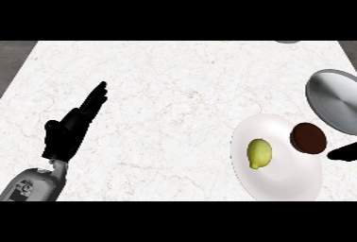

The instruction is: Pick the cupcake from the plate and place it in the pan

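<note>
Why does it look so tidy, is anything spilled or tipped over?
Nothing stands out. The cupcake and a lemon sit apart on the white plate, and the pan lies beside it with nothing spilled.

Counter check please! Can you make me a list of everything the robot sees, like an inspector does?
Surface: white marbled counter, dark floor past its left edge.
Job's things: brown cupcake on the white plate, near its right rim; grey pan just beyond the plate, partly cut off by the view's edge.
Clutter: yellow-green lemon on the same plate, left of the cupcake.
Robot hands: left robot hand open, fingers straight, far from the plate; right robot hand, only a dark tip showing beside the cupcake.
Cables: nothing seen.
Surroundings: small grey object at the far edge, unclear.
</note>
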Action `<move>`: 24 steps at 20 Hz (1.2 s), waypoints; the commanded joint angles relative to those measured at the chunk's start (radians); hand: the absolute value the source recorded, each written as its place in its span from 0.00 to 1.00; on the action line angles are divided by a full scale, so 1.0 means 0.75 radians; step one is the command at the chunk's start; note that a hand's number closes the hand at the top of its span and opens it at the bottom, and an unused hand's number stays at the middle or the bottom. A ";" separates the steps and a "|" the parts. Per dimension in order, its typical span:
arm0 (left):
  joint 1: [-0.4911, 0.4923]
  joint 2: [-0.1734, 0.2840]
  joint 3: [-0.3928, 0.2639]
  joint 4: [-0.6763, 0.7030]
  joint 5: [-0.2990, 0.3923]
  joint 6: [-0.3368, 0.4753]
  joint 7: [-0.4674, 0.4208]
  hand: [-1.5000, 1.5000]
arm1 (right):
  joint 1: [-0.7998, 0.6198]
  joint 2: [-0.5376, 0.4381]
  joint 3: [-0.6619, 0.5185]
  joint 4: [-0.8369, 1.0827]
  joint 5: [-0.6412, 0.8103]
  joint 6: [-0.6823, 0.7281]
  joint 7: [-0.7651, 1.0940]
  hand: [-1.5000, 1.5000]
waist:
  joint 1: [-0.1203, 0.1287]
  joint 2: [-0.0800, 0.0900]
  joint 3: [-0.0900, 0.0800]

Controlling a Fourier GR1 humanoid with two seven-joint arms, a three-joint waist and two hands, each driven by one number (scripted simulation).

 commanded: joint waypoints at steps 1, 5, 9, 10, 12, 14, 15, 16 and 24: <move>0.009 -0.005 0.004 -0.027 0.004 -0.003 0.018 0.50 | -0.119 -0.044 0.075 -0.058 -0.118 0.343 0.268 0.00 | 0.020 -0.004 0.001; -0.067 -0.018 0.017 0.001 -0.002 -0.017 0.066 0.50 | -0.345 0.078 0.075 0.046 -0.234 0.516 0.453 0.00 | 0.013 0.000 0.004; -0.009 -0.041 0.008 0.002 -0.032 -0.019 0.014 0.50 | -0.447 0.182 0.125 0.107 -0.257 0.572 0.574 0.00 | 0.001 -0.003 0.004; 0.041 -0.017 0.038 -0.011 0.001 -0.061 -0.018 0.50 | -0.480 0.169 0.108 0.197 -0.231 0.598 0.515 0.00 | 0.003 -0.002 0.005; 0.050 -0.015 0.041 -0.063 -0.010 -0.036 0.026 0.50 | -0.511 0.216 0.156 0.166 -0.223 0.558 0.632 0.00 | 0.005 -0.006 0.004; 0.034 -0.068 0.023 0.080 -0.059 -0.031 -0.080 0.50 | -0.513 0.239 0.189 0.212 -0.189 0.547 0.617 0.00 | -0.012 -0.002 0.003; 0.048 -0.029 0.039 -0.040 -0.048 -0.025 0.011 0.50 | -0.489 0.225 0.202 0.180 -0.167 0.528 0.637 0.00 | -0.012 -0.008 0.004; 0.006 -0.034 0.046 -0.067 -0.026 -0.036 0.082 0.50 | -0.501 0.226 0.197 0.193 -0.176 0.551 0.633 0.00 | -0.015 -0.008 0.005; -0.020 -0.050 0.089 -0.013 -0.057 -0.056 0.063 0.50 | -0.503 0.275 0.234 0.221 -0.157 0.547 0.672 0.00 | -0.025 -0.007 0.004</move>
